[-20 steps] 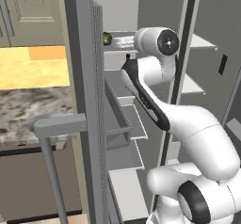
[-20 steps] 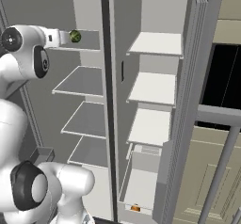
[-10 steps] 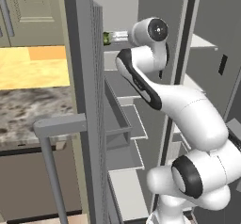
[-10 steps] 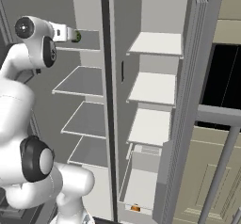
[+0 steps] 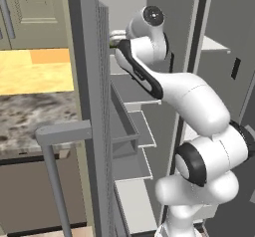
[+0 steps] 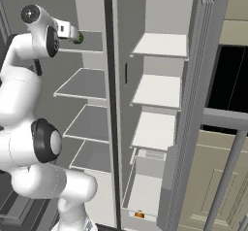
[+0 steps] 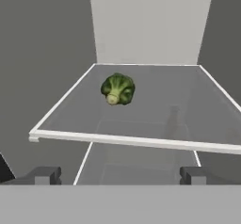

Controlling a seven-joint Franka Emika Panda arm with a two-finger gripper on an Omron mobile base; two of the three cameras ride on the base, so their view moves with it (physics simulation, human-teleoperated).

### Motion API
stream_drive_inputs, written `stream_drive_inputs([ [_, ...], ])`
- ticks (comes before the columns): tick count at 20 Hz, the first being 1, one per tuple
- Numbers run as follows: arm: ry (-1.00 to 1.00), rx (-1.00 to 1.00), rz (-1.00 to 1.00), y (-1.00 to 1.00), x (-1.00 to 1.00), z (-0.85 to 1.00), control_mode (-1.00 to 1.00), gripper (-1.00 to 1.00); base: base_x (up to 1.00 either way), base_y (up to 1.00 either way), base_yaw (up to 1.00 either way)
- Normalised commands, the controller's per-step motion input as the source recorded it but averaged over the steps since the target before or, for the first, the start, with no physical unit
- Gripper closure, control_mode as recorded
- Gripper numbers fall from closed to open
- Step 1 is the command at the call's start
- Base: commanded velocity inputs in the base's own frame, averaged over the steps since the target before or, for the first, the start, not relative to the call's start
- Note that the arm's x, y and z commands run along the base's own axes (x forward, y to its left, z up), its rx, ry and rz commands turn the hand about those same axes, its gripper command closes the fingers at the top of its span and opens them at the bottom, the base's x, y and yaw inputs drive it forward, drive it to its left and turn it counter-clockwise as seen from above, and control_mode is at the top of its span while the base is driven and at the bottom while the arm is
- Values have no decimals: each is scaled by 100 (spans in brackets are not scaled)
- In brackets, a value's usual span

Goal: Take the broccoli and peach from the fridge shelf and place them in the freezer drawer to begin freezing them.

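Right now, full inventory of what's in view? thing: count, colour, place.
broccoli: 1, dark green with a pale stem, lying on the top fridge shelf, left of its middle in the hand view
fridge shelf: 1, grey with a white rim, carrying the broccoli; more shelves like it stacked below
small orange thing: 1, at the bottom of the right-hand compartment, too small to identify
kitchen counter: 1, mottled grey, left of the open fridge door
fingers: 2, dark grey, wide open, short of the shelf's front rim, holding nothing
arm: 1, white with dark joints, reaching up to the top shelf
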Motion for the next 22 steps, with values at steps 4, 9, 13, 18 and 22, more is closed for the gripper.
stream_drive_inputs([
  [4, 17, 0, 0, 20, 31, -22, -100, -100, 0, 0, 0],
  [9, 2, 0, 0, 8, 30, -11, -100, -100, 0, 0, 0],
  [13, 0, 0, 0, 0, 29, -21, -100, -100, 0, 0, 0],
  [18, 0, 0, 0, 0, 25, -27, -100, -100, 0, 0, 0],
  [22, 0, 0, 0, 0, 37, -14, -100, -100, 0, 0, 0],
])
